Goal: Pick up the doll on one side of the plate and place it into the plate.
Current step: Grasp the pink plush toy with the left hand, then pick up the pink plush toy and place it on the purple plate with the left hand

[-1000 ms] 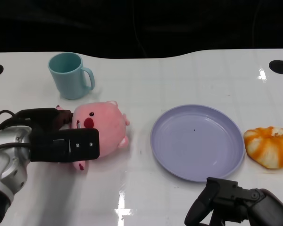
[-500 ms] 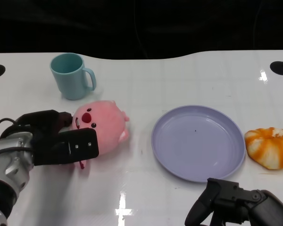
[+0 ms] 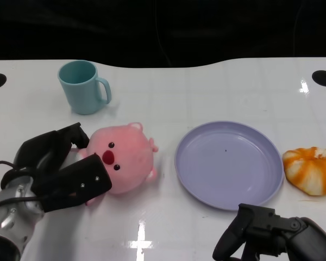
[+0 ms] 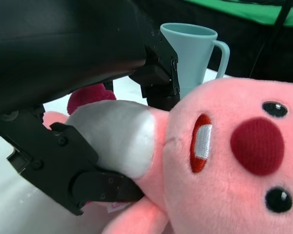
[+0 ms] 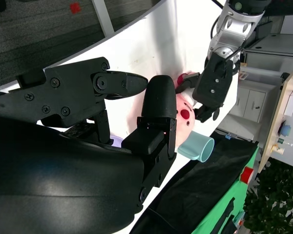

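Left hand (image 3: 60, 171) fingers clasp the pink doll (image 3: 125, 157) (beside the plate (image 3: 228, 163)); right hand (image 3: 271, 239) loose, empty.

Bright overhead light glares off the glossy table (image 3: 206, 92); images sharp.

A glossy white table (image 3: 217, 89) reflects overhead light; behind it, darkness. Pale cabinets (image 5: 251, 105) stand beside green cloth (image 5: 224, 207).

A fuzzy pink plush doll (image 3: 125, 157) and a smooth lilac plate (image 3: 226, 163) sit on a glossy white table (image 3: 206, 92).
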Robot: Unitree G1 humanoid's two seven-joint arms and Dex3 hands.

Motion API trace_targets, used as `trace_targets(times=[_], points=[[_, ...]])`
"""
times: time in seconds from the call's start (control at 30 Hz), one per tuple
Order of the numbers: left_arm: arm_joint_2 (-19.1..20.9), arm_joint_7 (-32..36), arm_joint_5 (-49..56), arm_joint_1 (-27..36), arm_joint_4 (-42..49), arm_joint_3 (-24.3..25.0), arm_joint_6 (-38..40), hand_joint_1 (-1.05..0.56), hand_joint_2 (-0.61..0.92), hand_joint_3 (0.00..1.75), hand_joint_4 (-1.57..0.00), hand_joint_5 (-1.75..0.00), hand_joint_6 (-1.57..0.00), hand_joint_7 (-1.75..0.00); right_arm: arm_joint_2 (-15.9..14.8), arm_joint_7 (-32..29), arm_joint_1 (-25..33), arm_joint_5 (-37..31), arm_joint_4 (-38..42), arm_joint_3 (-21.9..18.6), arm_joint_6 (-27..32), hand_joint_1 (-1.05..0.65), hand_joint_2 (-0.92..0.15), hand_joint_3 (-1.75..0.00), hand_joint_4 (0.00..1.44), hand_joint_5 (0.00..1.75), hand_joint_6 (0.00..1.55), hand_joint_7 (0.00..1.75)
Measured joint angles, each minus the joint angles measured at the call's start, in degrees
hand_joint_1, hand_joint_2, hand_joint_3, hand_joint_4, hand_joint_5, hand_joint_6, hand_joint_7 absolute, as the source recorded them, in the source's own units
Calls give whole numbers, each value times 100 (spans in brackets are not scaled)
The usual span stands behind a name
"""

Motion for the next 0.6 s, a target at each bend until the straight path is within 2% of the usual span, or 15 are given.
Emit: trace_targets(times=[0.17, 0.27, 0.33, 0.43, 0.6], points=[[-97, -377, -399, 214, -1028, 278, 285, -15, 33, 148, -100, -175, -81, -175, -1, 0, -17, 1, 4, 0, 22, -25, -92, -33, 69, 157, 61, 129], [-181, -686, -452, 301, -1725, 303, 621, -16, 31, 150, -100, -175, -81, -175, -1, 0, -25, 1, 7, 5, 37, -24, -92, -33, 69, 157, 61, 129], [-255, -896, -501, 310, -2141, 303, 883, -17, 31, 149, -99, -175, -81, -175, -2, 1, -27, -3, 7, 12, 57, -24, -92, -33, 69, 157, 60, 128], [-417, -1192, -518, 287, -2637, 276, 1414, -16, 37, 136, -98, -175, -79, -175, -3, 0, -33, -16, 10, 28, 72, -23, -92, -32, 69, 156, 60, 128], [-733, -1545, -390, 53, -3075, 28, 2098, -18, 42, 127, -99, -175, -79, -172, -4, 0, -57, -46, 25, 62, 72, -22, -92, -32, 69, 155, 61, 128]])
